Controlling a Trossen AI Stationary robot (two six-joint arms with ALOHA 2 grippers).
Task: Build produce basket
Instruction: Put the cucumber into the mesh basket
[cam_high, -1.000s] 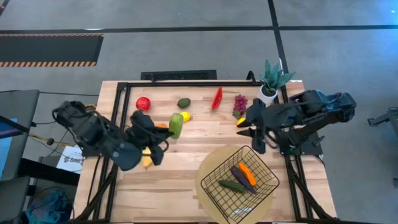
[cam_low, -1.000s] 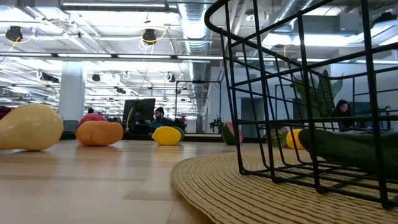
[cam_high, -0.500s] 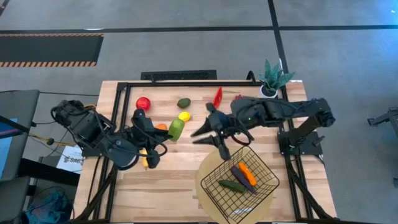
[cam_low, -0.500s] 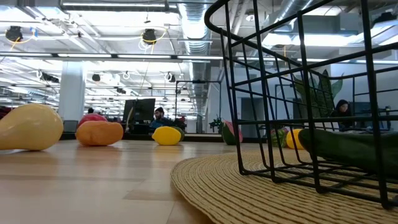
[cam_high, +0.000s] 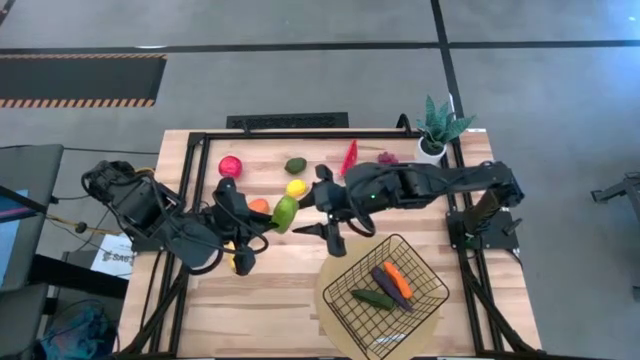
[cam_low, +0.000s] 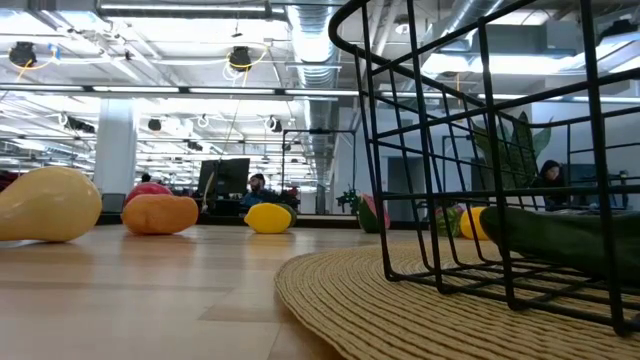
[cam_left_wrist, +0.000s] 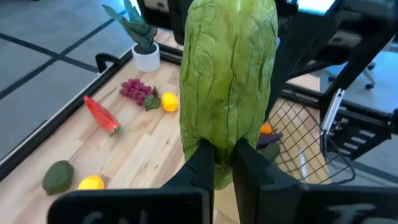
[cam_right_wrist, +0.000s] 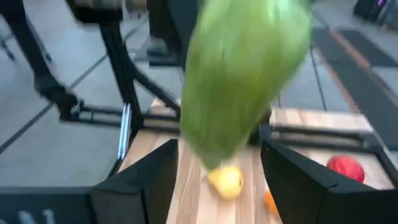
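A: What holds the green vegetable (cam_left_wrist: 229, 87)?
B: The left end effector (cam_left_wrist: 224, 163), its fingers pinched onto the lower end, above the worktop (cam_high: 270, 300) centre. The right end effector (cam_high: 322, 203) faces it, fingers spread wide, gripping nothing.
A: And the basket (cam_high: 385, 292)?
B: On the round mat (cam_low: 330, 290); the low view cuts it off. Its contents are partly hidden by mesh.

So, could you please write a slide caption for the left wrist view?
Left gripper holds a leafy green vegetable upright above the table, basket beyond.
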